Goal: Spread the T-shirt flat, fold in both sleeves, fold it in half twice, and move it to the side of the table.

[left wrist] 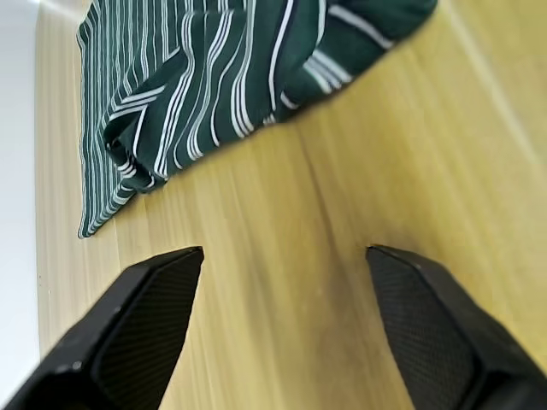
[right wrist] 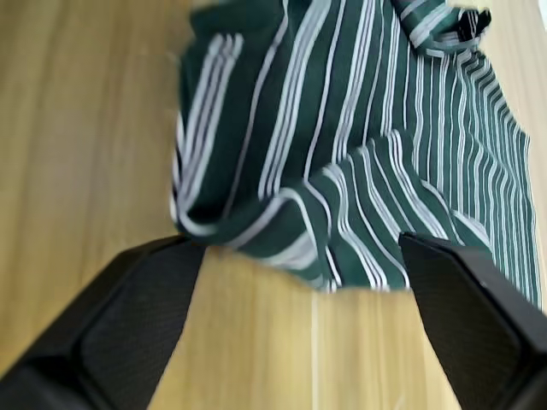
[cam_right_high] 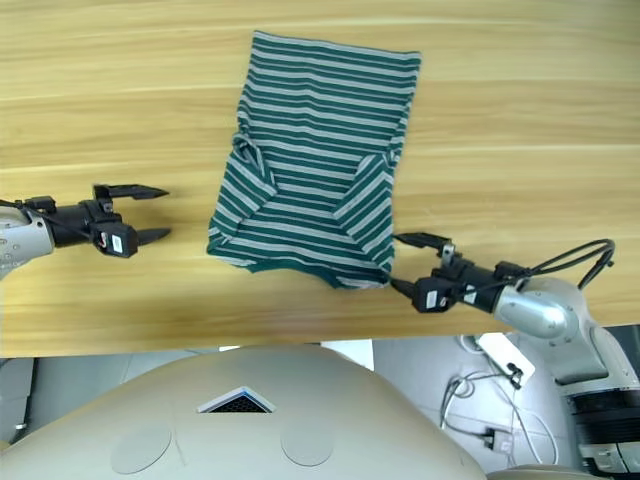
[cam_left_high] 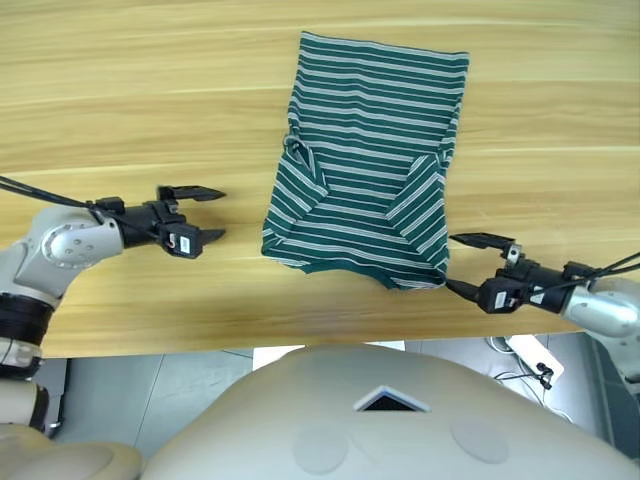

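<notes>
A dark green T-shirt with white stripes (cam_left_high: 368,150) lies on the wooden table (cam_left_high: 120,110), both sleeves folded in over its body. My left gripper (cam_left_high: 213,213) hovers open over bare wood a short way left of the shirt's near left corner (left wrist: 111,184). My right gripper (cam_left_high: 468,263) is open too, its fingers just right of the shirt's near right corner (right wrist: 282,248) and one fingertip at the cloth's edge. Nothing is between either pair of fingers.
The table's near edge (cam_left_high: 200,345) runs just below both grippers. Bare wood stretches to the left and right of the shirt. Cables (cam_right_high: 480,425) lie on the floor below at the right.
</notes>
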